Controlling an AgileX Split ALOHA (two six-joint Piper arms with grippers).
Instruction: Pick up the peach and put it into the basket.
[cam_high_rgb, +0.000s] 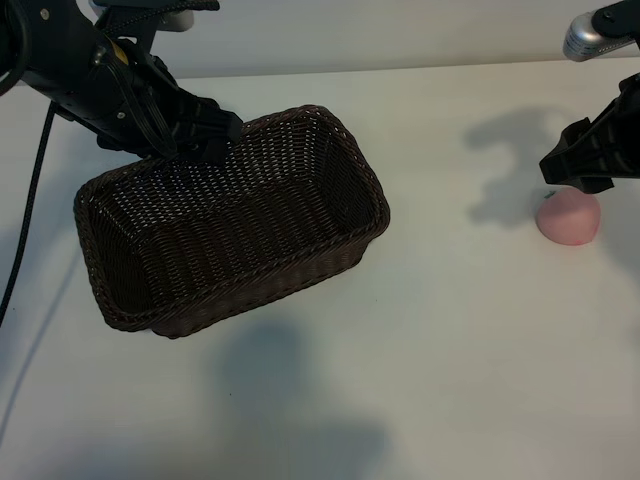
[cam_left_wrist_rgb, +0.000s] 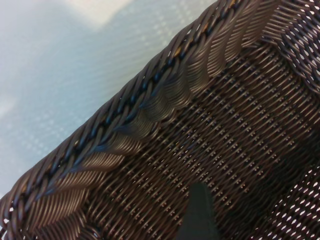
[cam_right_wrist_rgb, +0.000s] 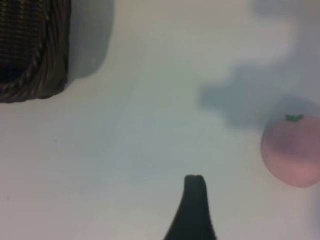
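Right gripper (cam_high_rgb: 585, 160): it hovers at the right edge of the scene, just above and slightly to the far side of the peach (cam_high_rgb: 568, 216), angled down. Fingers together, nothing between them. In the right wrist view you see only one dark fingertip (cam_right_wrist_rgb: 194, 192) low in frame, with the peach (cam_right_wrist_rgb: 292, 151) off to one side of it, so the gripper does not look centred on the fruit yet.

Peach: on the white table (cam_high_rgb: 440, 350), right side, leaf on its far side, well apart from the basket (cam_high_rgb: 330, 125).

Left gripper (cam_high_rgb: 205, 135): at the basket's far rim, left of scene. Fingers together; the left wrist view shows the braided rim (cam_left_wrist_rgb: 150, 85) close up and one finger (cam_left_wrist_rgb: 200, 215) inside the weave. You cannot tell whether it presses on the rim or only hangs over it.

Risks, as judged from here:
- If you descend now, the closed fingers likely land on top of the peach or clip its side. It is round and will probably roll, perhaps off the right edge.
- Close off-centre and the fruit may squirt out from the pads.
- The carry runs leftward across open table; a shallow pinch could drop it short of the basket.
- The left arm crowds the far rim. Bring the right arm in over the near or right side, or the two may collide.
- If the left gripper nudges the basket, your drop point shifts.
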